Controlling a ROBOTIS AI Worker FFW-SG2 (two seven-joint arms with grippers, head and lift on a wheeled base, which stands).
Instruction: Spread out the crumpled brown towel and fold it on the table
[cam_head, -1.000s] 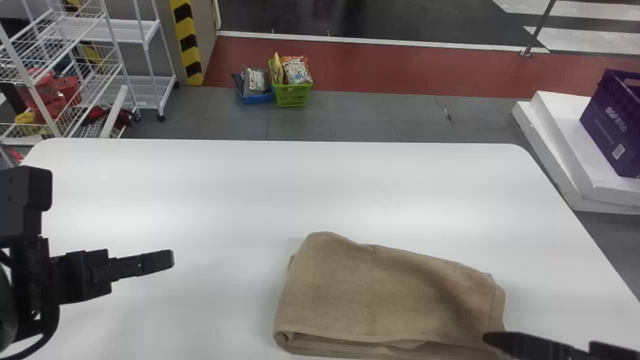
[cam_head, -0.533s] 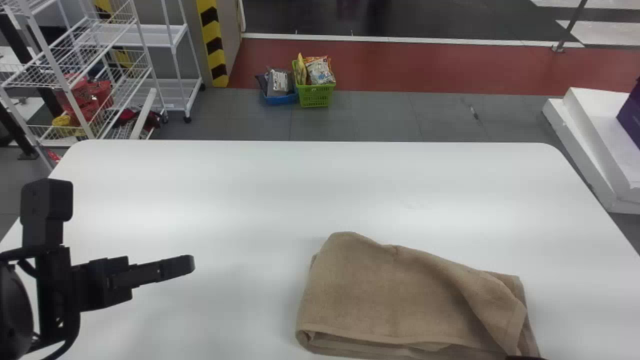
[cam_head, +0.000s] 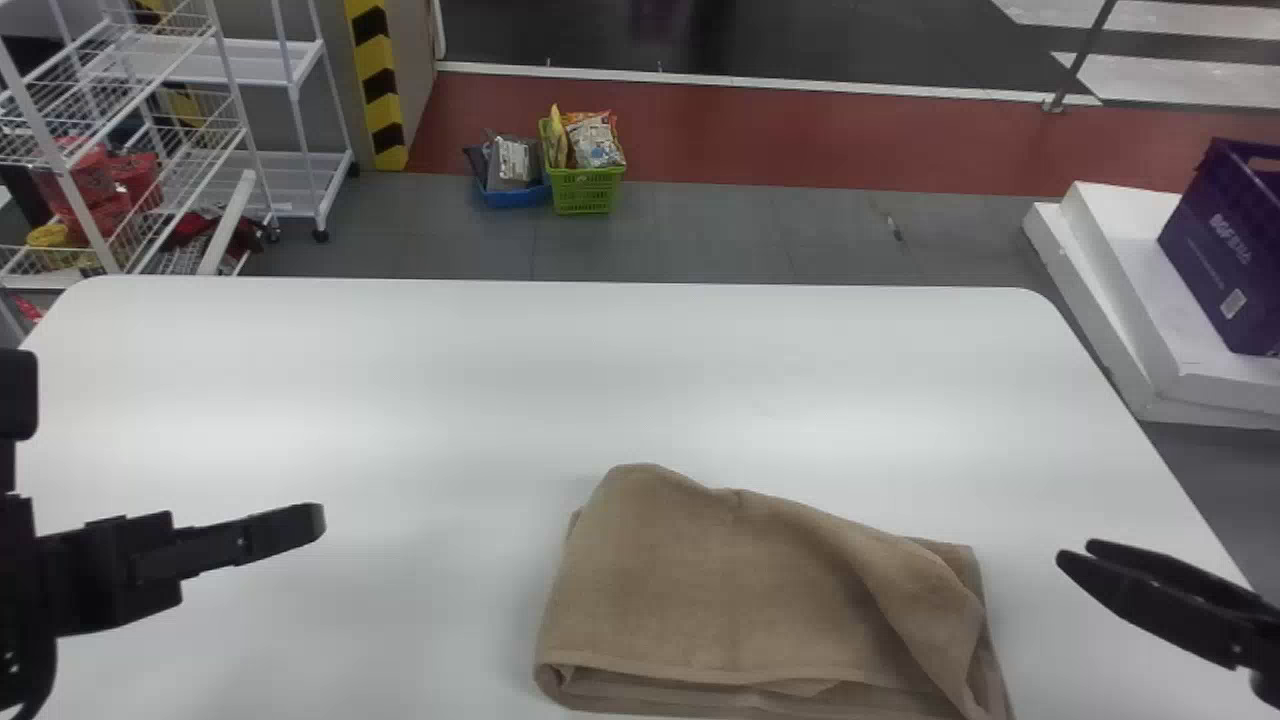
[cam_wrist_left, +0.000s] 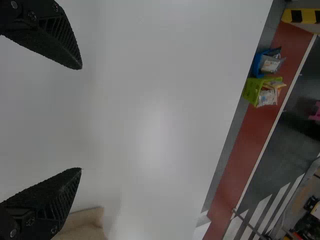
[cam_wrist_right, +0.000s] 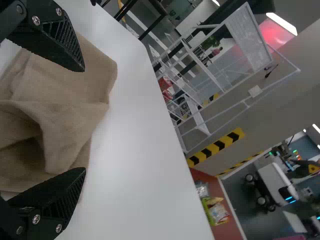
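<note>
in the head view, the brown towel (cam_head: 740, 600) lies skewed at lower centre; left gripper (cam_head: 312, 522), lower left, and right gripper (cam_head: 1075, 553), lower right, gape wide, both empty. best pinch the slanting flap (cam_head: 935, 605) (top layer only) and square it. purple crate (cam_head: 1225, 250), right edge, bears pale print.

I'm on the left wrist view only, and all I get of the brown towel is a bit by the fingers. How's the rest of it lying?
Observer: The towel is folded in layers, with a loose fold slanting across its right part.
Operator: And what's beyond that part?
Observer: The right gripper, off to the towel's right and apart from it.
Operator: Open or shut?
Observer: Open: its fingers are spread wide in the right wrist view.
</note>
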